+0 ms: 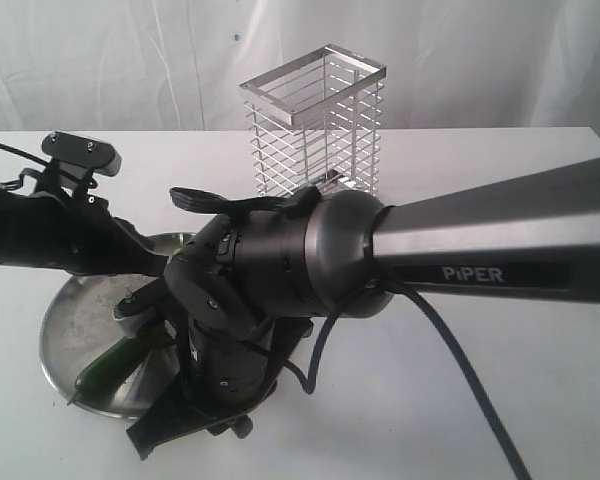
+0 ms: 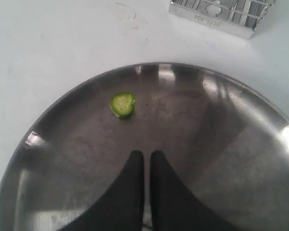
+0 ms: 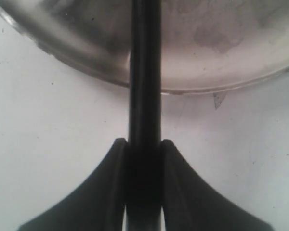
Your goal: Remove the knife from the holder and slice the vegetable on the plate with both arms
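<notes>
The round steel plate (image 1: 68,335) sits at the front left of the table. The dark-green vegetable (image 1: 110,365) lies on the plate's near side, and a cut-off pale green slice (image 2: 123,104) rests further in on the plate (image 2: 221,144). My left gripper (image 2: 147,155) hovers over the plate, its fingers nearly touching with nothing between them. My right gripper (image 3: 144,144) is shut on the black knife (image 3: 144,72), which reaches across the plate's rim (image 3: 86,60). The wire holder (image 1: 315,125) stands at the back.
The right arm's black link (image 1: 480,240) and bulky black joints (image 1: 270,270) fill the middle of the exterior view and hide part of the plate and both grippers. A black cable (image 1: 460,370) trails off it. The holder's steel rim (image 2: 221,14) shows beyond the plate.
</notes>
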`<state>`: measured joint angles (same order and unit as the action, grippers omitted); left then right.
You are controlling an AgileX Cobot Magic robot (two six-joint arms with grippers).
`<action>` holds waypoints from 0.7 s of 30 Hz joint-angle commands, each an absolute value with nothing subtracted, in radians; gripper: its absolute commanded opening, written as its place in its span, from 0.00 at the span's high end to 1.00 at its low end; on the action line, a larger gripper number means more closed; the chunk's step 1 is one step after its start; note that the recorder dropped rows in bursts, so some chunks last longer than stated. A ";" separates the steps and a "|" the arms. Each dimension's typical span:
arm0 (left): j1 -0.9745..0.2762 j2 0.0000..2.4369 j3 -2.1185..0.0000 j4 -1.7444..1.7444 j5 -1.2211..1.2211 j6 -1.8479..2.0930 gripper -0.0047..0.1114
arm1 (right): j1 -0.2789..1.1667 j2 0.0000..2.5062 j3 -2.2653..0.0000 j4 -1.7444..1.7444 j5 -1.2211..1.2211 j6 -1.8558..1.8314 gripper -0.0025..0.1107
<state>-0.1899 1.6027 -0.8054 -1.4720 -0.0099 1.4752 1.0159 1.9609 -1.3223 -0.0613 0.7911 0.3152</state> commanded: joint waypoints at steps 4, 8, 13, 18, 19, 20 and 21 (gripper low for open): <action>-0.182 1.547 -0.740 -1.488 -0.090 1.529 0.96 | 1.016 1.958 -1.325 -0.059 0.788 0.319 0.98; -0.125 1.425 -0.734 -1.446 0.069 1.569 0.96 | 1.016 1.958 -1.325 -0.059 0.788 0.317 0.98; 0.014 1.366 -0.727 -1.322 0.316 1.453 0.96 | 1.016 1.958 -1.325 -0.059 0.788 0.309 0.98; 0.038 1.383 -0.821 -0.651 0.522 0.862 0.96 | 1.016 1.958 -1.325 -0.059 0.770 0.289 0.98; 0.038 1.387 -0.841 -0.611 0.554 0.806 0.96 | 1.016 1.958 -1.325 -0.059 0.765 0.284 0.98; 0.036 1.387 -0.851 -0.611 0.567 0.806 0.96 | 1.016 1.958 -1.325 -0.059 0.763 0.278 0.98; 0.036 1.387 -0.853 -0.613 0.571 0.806 0.96 | 1.016 1.958 -1.325 -0.059 0.763 0.273 0.98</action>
<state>0.0339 1.3884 -0.8383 -0.6503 0.5188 0.8651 1.0159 1.9609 -1.3223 -0.0613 0.7714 0.2927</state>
